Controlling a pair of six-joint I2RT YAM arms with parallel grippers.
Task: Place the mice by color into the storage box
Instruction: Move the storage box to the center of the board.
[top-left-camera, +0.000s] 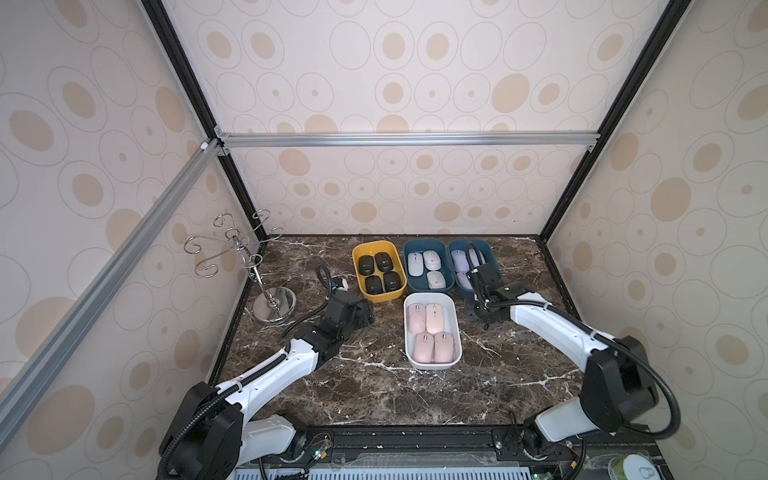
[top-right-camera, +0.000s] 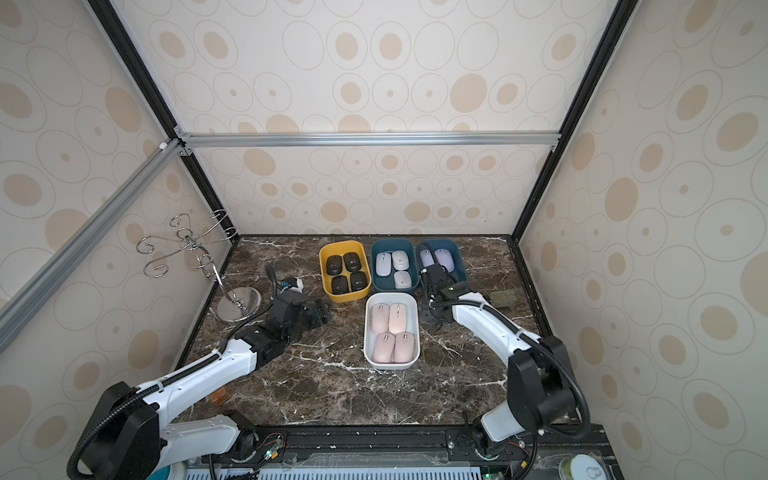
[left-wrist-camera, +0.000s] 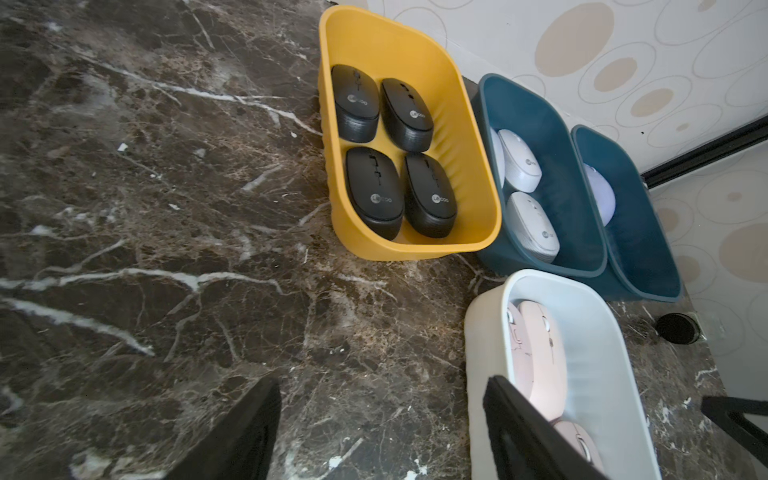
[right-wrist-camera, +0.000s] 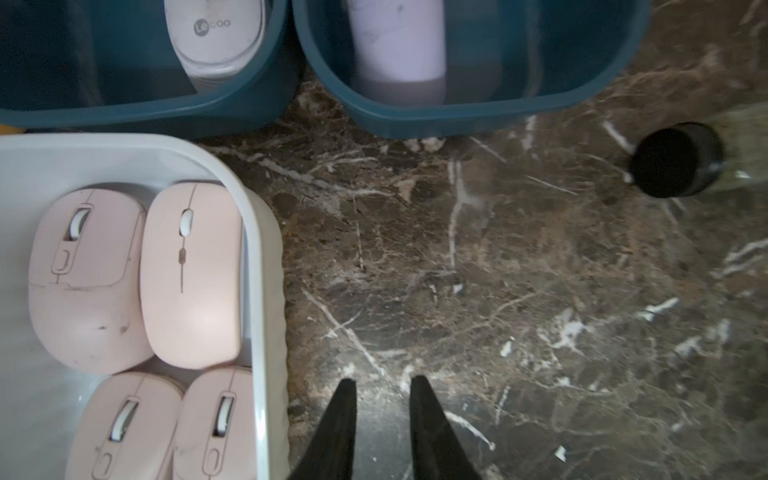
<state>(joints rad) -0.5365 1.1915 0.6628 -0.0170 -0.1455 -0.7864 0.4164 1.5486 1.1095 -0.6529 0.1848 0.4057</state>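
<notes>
Dark marble worktop (top-left-camera: 374, 395). Between the jaws, a white oblong plastic tub (top-left-camera: 432, 366) holds pale pink mice (top-left-camera: 432, 319). Beyond the left jaws — wide apart, empty — a yellow tub (top-left-camera: 384, 296) of black mice (top-left-camera: 373, 284); beyond the right jaws, narrowly parted and empty, teal tubs (right-wrist-camera: 457, 120) of white mice (top-left-camera: 432, 259) and lavender mice (top-left-camera: 459, 261).

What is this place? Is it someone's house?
Probably a robot practice booth, not a house. A left robot arm and a right robot arm are mounted at a marble-look table, a metal frame holds wallpapered panels, and pink mice fill a white bin.

Mice (top-left-camera: 424, 345) in four boxes (top-left-camera: 431, 365), three behind, one in front
</notes>
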